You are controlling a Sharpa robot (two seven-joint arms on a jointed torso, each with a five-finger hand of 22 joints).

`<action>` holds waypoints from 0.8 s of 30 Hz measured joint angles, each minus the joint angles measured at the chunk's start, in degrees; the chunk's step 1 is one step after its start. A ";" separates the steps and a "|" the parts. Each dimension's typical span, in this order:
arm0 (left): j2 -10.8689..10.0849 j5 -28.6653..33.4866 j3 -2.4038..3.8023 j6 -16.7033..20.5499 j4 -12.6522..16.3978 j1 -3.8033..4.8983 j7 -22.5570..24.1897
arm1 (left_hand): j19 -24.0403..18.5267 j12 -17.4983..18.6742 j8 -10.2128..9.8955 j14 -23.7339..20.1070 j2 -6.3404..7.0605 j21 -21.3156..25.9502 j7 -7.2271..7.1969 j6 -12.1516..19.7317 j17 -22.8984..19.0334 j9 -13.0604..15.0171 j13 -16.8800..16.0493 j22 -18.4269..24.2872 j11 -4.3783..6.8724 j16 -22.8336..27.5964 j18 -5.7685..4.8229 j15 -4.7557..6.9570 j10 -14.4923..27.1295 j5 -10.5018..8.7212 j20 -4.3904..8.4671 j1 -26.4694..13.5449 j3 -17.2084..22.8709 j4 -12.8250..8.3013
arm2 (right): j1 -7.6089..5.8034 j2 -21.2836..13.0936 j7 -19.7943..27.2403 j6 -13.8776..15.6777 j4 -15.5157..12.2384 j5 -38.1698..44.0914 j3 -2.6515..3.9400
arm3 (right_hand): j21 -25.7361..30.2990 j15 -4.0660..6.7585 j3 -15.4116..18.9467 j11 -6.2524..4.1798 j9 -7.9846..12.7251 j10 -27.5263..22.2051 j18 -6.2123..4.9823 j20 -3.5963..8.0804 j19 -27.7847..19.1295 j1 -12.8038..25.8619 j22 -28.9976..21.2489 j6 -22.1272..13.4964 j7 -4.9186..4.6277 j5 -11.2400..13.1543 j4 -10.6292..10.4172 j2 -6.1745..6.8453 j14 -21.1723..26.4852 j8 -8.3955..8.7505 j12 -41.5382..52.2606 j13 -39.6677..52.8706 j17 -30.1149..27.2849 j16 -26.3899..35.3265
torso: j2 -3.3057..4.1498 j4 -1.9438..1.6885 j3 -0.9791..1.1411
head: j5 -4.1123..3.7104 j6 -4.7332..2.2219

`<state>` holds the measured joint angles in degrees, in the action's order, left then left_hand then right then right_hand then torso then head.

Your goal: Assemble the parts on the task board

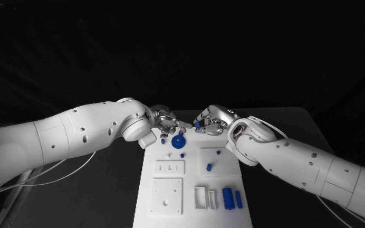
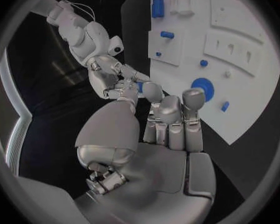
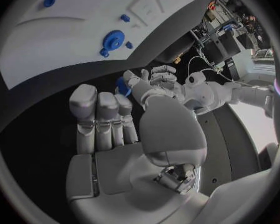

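nearest you on the white board (image 1: 190,207), two blue cylinders (image 1: 231,198) lie with long axes running away from you. farther up sits the blue disc (image 1: 178,143). beyond the far edge, your left hand (image 1: 166,122) and right hand (image 1: 209,121) meet, the right one pinching a small blue part (image 1: 197,124).

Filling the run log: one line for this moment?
left hand: near right hand, hold unclear | right hand: pinching blue part | blue gear: on task board
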<state>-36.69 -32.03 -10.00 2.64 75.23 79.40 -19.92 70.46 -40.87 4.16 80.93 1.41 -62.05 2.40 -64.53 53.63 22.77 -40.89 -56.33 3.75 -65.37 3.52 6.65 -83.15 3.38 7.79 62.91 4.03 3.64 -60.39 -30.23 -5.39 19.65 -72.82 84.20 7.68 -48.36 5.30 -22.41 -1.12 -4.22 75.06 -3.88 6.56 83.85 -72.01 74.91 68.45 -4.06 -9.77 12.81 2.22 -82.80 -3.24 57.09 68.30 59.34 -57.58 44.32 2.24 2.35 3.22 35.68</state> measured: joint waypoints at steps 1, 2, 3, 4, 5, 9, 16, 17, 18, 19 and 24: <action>0.07 -0.10 0.00 0.08 0.00 -0.01 -0.19 | 0.14 0.00 0.00 0.00 0.00 0.40 0.16 0.57 -0.03 0.30 -0.10 -0.30 0.04 0.14 0.00 0.00 0.05 0.00 -0.14 0.00 0.00 0.00 | 0.00 0.17 -0.16 -0.09 -0.06 0.36 -0.12 | 0.00 0.00 -0.03 0.00 0.00 0.00 0.00 0.00 0.00 0.00 0.00 0.00 0.00 0.00 -0.03 0.00 0.00 0.02 0.00 0.00 0.00 0.00 | 0.01 0.00 0.01 | 0.02 0.03; 0.13 -0.20 0.00 0.16 0.02 -0.01 -0.36 | 0.21 0.00 0.00 0.00 0.00 0.66 0.24 0.77 -0.04 0.33 -0.12 -0.55 0.04 0.14 0.01 0.00 0.05 0.00 -0.20 0.00 0.00 0.00 | 0.00 0.33 -0.32 -0.18 -0.12 0.71 -0.22 | 0.00 0.00 -0.03 0.00 0.00 0.00 -0.01 0.00 0.00 0.00 0.00 0.00 0.00 0.00 -0.03 0.00 0.00 0.02 0.00 0.02 0.00 0.00 | 0.02 0.00 0.03 | 0.04 0.09; 0.24 -0.32 -0.01 0.25 0.03 -0.02 -0.56 | 0.21 0.00 0.00 0.00 0.00 0.90 0.25 0.78 -0.04 0.33 -0.19 -0.88 0.04 0.14 0.01 0.00 0.05 0.00 -0.20 0.00 0.00 0.00 | 0.00 0.48 -0.53 -0.27 -0.20 1.11 -0.30 | 0.00 0.00 -0.02 0.00 0.00 0.00 0.00 0.00 0.00 0.00 0.00 0.00 0.00 0.00 -0.03 0.00 0.00 0.02 0.00 0.03 0.00 0.00 | 0.02 0.00 0.03 | 0.08 0.13; 0.32 -0.39 -0.01 0.33 0.04 -0.03 -0.72 | 0.24 0.02 0.00 0.00 0.23 1.33 0.25 0.78 -0.01 0.30 -0.28 -1.37 0.04 0.14 0.01 0.00 0.05 0.00 -0.21 -0.23 0.23 0.23 | 0.00 0.59 -0.66 -0.34 -0.25 1.37 -0.34 | 0.00 0.00 -0.03 0.00 0.00 0.00 0.00 0.00 0.00 0.00 0.00 0.00 0.00 0.00 -0.03 0.00 0.00 -0.02 0.00 0.04 0.00 0.00 | 0.02 0.00 0.03 | 0.13 0.15; 0.43 -0.46 -0.02 0.40 0.05 -0.03 -0.87 | 0.59 0.19 0.00 0.00 0.23 1.55 0.25 0.78 0.05 0.28 -0.34 -1.79 0.04 0.14 0.01 0.00 0.05 0.00 -0.19 -0.23 0.40 0.41 | 0.00 0.68 -0.81 -0.41 -0.29 1.63 -0.38 | 0.00 0.00 -0.02 0.00 0.00 0.00 0.00 0.00 0.00 0.00 0.00 0.00 0.00 0.00 -0.03 0.00 0.00 -0.04 0.00 0.04 0.00 0.00 | 0.01 0.00 0.02 | 0.20 0.18; 0.86 -0.85 -0.02 0.69 0.12 -0.04 -1.40 | 0.61 0.22 0.00 0.00 0.76 2.17 0.46 0.99 0.32 0.03 -0.56 -2.91 0.04 0.14 0.00 0.00 0.05 0.00 -0.21 -0.76 0.68 1.66 | 0.00 0.96 -1.40 -0.64 -0.49 2.55 -0.49 | 0.00 -0.01 -0.11 0.00 0.01 0.00 0.00 0.00 -0.01 0.08 0.00 0.01 0.00 -0.08 -0.11 0.08 0.00 -0.25 0.00 0.04 -0.01 0.00 | 0.00 0.04 -0.01 | 0.40 0.29; 1.42 -1.66 -0.01 1.20 0.07 -0.15 -2.28 | 0.61 0.22 0.00 0.00 1.85 3.74 0.46 0.99 0.18 0.23 -0.80 -4.30 -0.27 0.42 0.00 -0.01 0.36 0.00 -0.21 -1.01 1.48 3.22 | 0.01 1.35 -2.35 -1.00 -1.26 3.67 -0.56 | 0.00 -0.01 -0.23 0.00 0.01 0.00 -0.01 -0.01 -0.01 0.23 0.00 0.10 0.08 -0.45 -0.24 0.52 0.01 -0.25 0.00 0.03 -0.01 0.00 | 0.00 0.03 -0.10 | 0.37 0.10; 1.45 -1.72 -0.01 1.24 0.05 -0.16 -2.37 | 0.61 0.22 0.00 0.00 1.85 4.19 0.46 0.99 0.06 0.45 -0.78 -4.44 -0.27 0.63 0.00 -0.01 0.36 0.00 -0.21 -1.02 1.52 3.32 | 0.01 1.41 -2.45 -1.05 -1.31 3.78 -0.58 | 0.00 -0.01 -0.23 0.00 0.01 0.00 -0.01 -0.01 -0.01 0.23 0.00 0.11 0.09 -0.45 -0.24 0.52 0.01 -0.25 0.00 0.03 -0.01 0.00 | 0.00 0.02 -0.11 | 0.35 0.07; 1.48 -1.78 -0.01 1.28 0.04 -0.17 -2.48 | 0.61 0.22 0.00 0.00 1.85 4.67 0.46 0.99 -0.04 0.77 -0.73 -4.70 -0.27 0.64 0.00 -0.01 0.36 -0.01 -0.21 -1.02 1.41 3.44 | 0.02 1.47 -2.55 -1.09 -1.37 3.88 -0.60 | 0.00 -0.01 -0.23 0.00 0.01 0.00 -0.01 -0.01 -0.01 0.24 0.00 0.13 0.11 -0.45 -0.24 0.51 0.01 -0.25 0.00 0.03 -0.01 0.00 | 0.00 0.01 -0.10 | 0.30 0.03; 1.51 -1.85 -0.01 1.31 0.01 -0.18 -2.57 | 0.61 0.41 0.00 0.00 1.85 5.06 0.46 0.99 -0.18 0.93 -0.69 -4.78 -0.27 0.89 0.00 -0.01 0.36 -0.01 -0.21 -1.02 1.40 3.44 | 0.02 1.53 -2.67 -1.14 -1.42 3.99 -0.61 | 0.00 -0.01 -0.23 0.00 0.01 0.00 -0.01 -0.01 -0.01 0.24 0.00 0.15 0.12 -0.45 -0.24 0.51 0.01 -0.25 0.00 0.03 -0.01 0.00 | 0.00 0.01 -0.13 | 0.26 0.01; 1.74 -2.12 -0.01 1.46 -0.03 -0.22 -2.98 | 1.02 0.46 0.00 0.01 1.85 6.60 0.45 0.98 -0.38 2.36 -0.58 -6.00 -0.27 1.25 0.00 -0.01 0.36 -0.01 -0.22 -1.02 1.19 3.28 | 0.02 1.69 -3.11 -1.34 -1.61 4.39 -0.67 | 0.00 -0.02 -0.23 0.00 0.00 0.00 -0.01 -0.01 -0.01 0.35 0.00 0.18 0.14 -0.45 -0.24 0.42 0.01 -0.25 0.01 0.03 -0.01 0.00 | 0.00 -0.03 -0.15 | 0.16 -0.05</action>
<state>-34.95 -34.15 -10.01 4.10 75.20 79.18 -22.90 71.49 -40.42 4.16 80.94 3.25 -55.45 2.85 -63.55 53.25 25.13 -41.47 -62.34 3.48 -64.12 3.52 6.64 -82.79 3.38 7.57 61.89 5.22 6.92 -60.37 -28.54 -8.50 18.31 -74.43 88.58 7.01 -48.36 5.28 -22.64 -1.12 -4.22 75.06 -3.89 6.55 83.84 -71.67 74.90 68.63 -3.92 -10.21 12.57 2.64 -82.79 -3.49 57.09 68.33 59.33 -57.58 44.32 2.21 2.20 3.39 35.62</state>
